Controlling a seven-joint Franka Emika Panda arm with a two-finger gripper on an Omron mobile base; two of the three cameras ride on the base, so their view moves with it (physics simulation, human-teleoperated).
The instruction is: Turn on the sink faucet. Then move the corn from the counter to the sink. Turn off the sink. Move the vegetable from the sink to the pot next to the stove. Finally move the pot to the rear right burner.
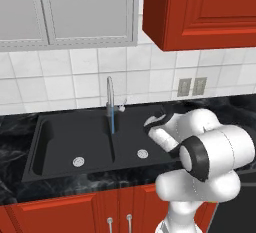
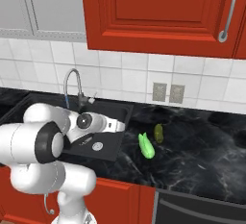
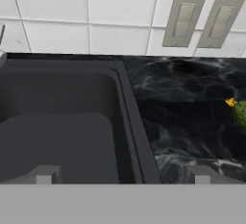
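Water runs in a thin blue stream [image 1: 112, 122] from the curved faucet [image 1: 109, 94] into the black sink [image 1: 50, 149]. My gripper [image 1: 149, 125] hangs open and empty over the sink's right basin [image 3: 57, 136], pointing toward the counter on the right. The corn [image 2: 146, 146], a bright green husked ear as far as I can tell, lies on the dark counter right of the sink. In the hand view both fingertips [image 3: 43, 175] stand wide apart with nothing between them. The pot and the burners are out of view.
A shorter olive-green vegetable [image 2: 158, 132] with an orange tip [image 3: 231, 102] lies just behind the corn. Two grey wall switches [image 2: 168, 92] sit on the tiled backsplash. Red cabinets [image 2: 158, 11] hang overhead. A dark oven front [image 2: 202, 208] begins at the lower right.
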